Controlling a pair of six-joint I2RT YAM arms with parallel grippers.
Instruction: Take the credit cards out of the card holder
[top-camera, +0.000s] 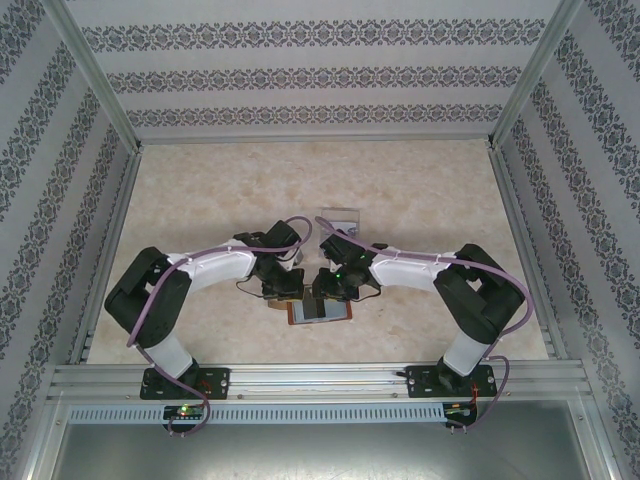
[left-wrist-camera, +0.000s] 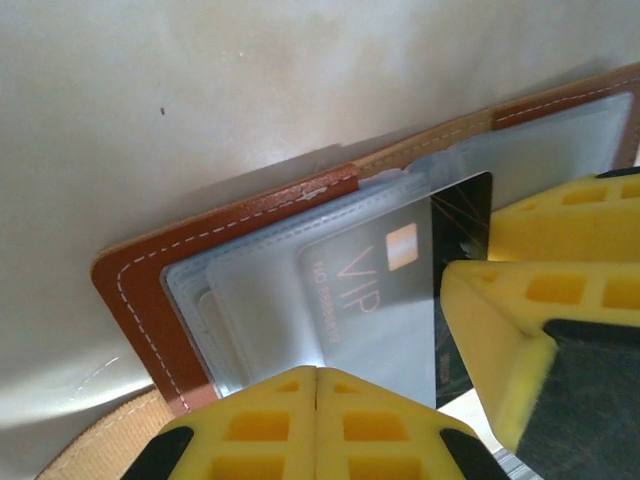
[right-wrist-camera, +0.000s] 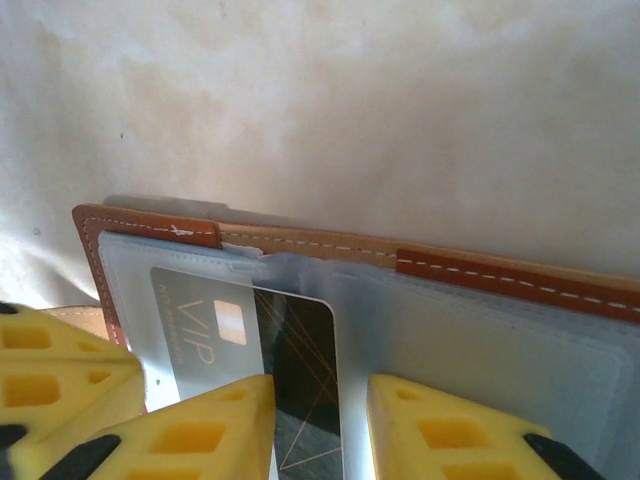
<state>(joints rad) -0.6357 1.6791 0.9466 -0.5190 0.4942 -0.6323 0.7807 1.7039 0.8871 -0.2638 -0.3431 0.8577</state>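
- Marbled beige table (top-camera: 420, 190) from above, boxed in by patterned walls (top-camera: 300, 75) and an aluminium frame (top-camera: 300, 378). Both my arms bend elbows-out and reach inward. My left gripper (top-camera: 283, 292) and right gripper (top-camera: 327, 290) meet over the open card holder (top-camera: 335, 312), near the table's front middle. A clear tray (top-camera: 337, 217) sits just beyond them, its contents too small to make out.
- Left wrist view: my left fingers (left-wrist-camera: 250, 430) are pressed together at the near edge of the holder's clear sleeves (left-wrist-camera: 250, 290). Whether they pinch a sleeve I cannot tell. The holder lies open and flat on the table, with stitched brown leather bordering the sleeves and a tan strap (left-wrist-camera: 90, 445) poking out beside it. A dark VIP card (left-wrist-camera: 400, 290) sticks partway out of one sleeve, and one of my right fingers (left-wrist-camera: 500, 330) touches its bare end.
- Right wrist view: my right fingers (right-wrist-camera: 450, 430) stand partly spread, with the card's bare dark end showing in the gap between them. My closed left fingers (right-wrist-camera: 60, 370) sit at the holder's left corner.
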